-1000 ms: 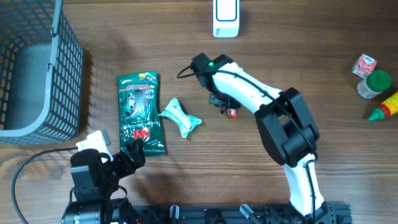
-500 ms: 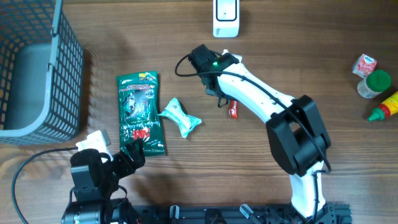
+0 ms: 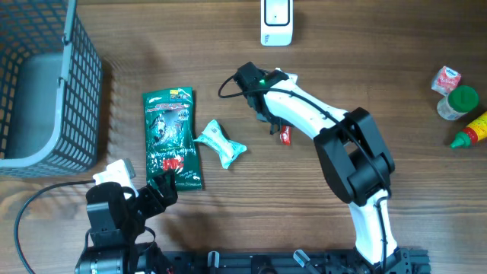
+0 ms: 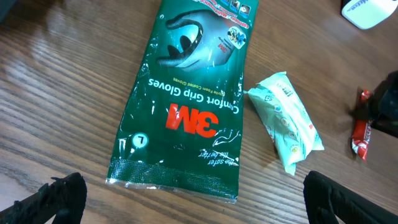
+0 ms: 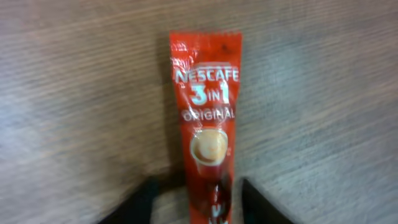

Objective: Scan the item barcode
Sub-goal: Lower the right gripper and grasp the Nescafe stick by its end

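A red Nescafe 3-in-1 sachet lies flat on the wooden table, seen in the overhead view as the small red sachet. My right gripper hangs just above its near end, one dark finger on each side, with a small gap to the sachet on both sides. It is open and straddles the sachet. A white scanner stands at the table's far edge. My left gripper is wide open near the front left, holding nothing, its fingertips below the green pack.
A green 3M gloves pack and a mint-green packet lie left of the sachet. A grey wire basket fills the far left. A pink carton, a green-lidded jar and a yellow bottle stand at the right edge.
My right gripper has shifted slightly over the red sachet, and its jaws stand narrower round it now. The left arm has not moved.
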`<action>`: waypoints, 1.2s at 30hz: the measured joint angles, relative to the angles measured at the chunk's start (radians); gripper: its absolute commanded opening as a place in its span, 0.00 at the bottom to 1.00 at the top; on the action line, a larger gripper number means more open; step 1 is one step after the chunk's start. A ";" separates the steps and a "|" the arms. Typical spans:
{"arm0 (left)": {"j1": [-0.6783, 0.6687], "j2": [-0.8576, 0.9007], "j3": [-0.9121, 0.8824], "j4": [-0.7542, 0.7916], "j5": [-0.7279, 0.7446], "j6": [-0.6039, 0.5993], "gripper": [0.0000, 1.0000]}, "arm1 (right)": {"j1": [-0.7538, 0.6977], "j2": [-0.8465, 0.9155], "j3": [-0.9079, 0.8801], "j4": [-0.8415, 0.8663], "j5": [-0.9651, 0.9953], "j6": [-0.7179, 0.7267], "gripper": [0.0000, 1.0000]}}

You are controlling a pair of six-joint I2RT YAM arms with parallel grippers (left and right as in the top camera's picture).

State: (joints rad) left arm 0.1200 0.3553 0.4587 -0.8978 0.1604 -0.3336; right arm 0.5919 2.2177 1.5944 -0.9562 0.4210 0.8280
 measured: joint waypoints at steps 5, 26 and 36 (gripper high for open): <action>0.000 0.000 0.000 0.000 0.000 0.000 1.00 | -0.006 -0.021 -0.055 -0.006 0.002 -0.042 0.04; 0.000 0.000 0.000 0.000 0.000 0.000 1.00 | -0.131 -0.029 -0.090 0.026 -1.196 -0.975 0.04; 0.000 0.000 0.000 0.000 0.000 0.000 1.00 | -0.133 -0.027 -0.096 0.022 -1.661 -1.264 0.04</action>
State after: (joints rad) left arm 0.1200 0.3553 0.4587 -0.8978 0.1608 -0.3336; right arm 0.4591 2.1910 1.4982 -0.9340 -1.2400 -0.4362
